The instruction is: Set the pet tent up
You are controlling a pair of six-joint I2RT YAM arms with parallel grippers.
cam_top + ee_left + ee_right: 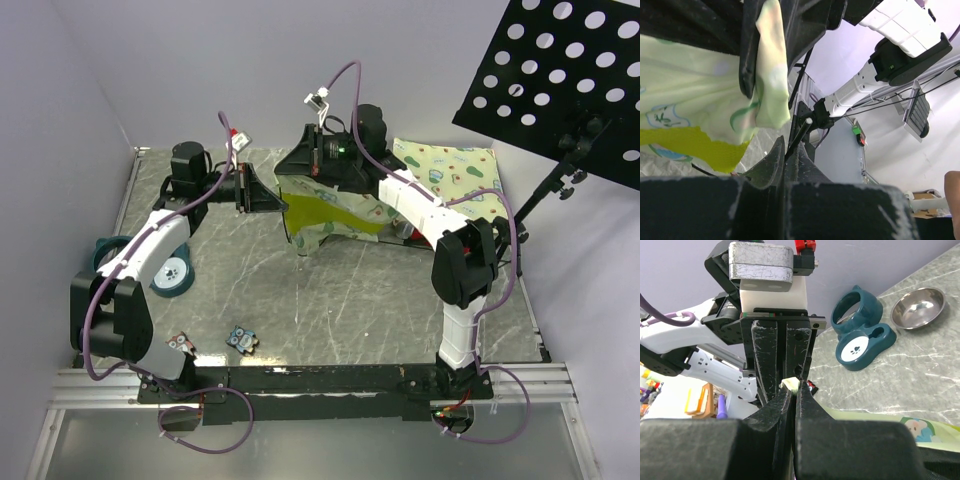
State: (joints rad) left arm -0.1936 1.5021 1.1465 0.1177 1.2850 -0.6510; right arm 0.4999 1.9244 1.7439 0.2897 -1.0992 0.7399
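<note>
- Currently the left gripper [785,161] is clenched, and a thin dark pole [801,134] with a pale tip runs out from between its fingertips. Its arm climbs the left side of the table [330,295] and bends inward, so the gripper points rightward above the surface.
- Opposite it, the right gripper [792,392] is pinched tight on a small fold of cream fabric from the pet tent [325,215]. Its arm stands up from the base with the elbow high, and the forearm stretches away and to the left.
- The two grippers meet almost tip to tip.
- The pet tent hangs directly below them as a slack bundle with a lime-yellow panel showing. Whether its lowest edge touches the table cannot be told.
- Behind the right forearm a printed mat [455,170] lies flat.
- Past the left gripper, well apart from it, a teal feeder stand [860,335] sits with a steel bowl [918,307] near it.
</note>
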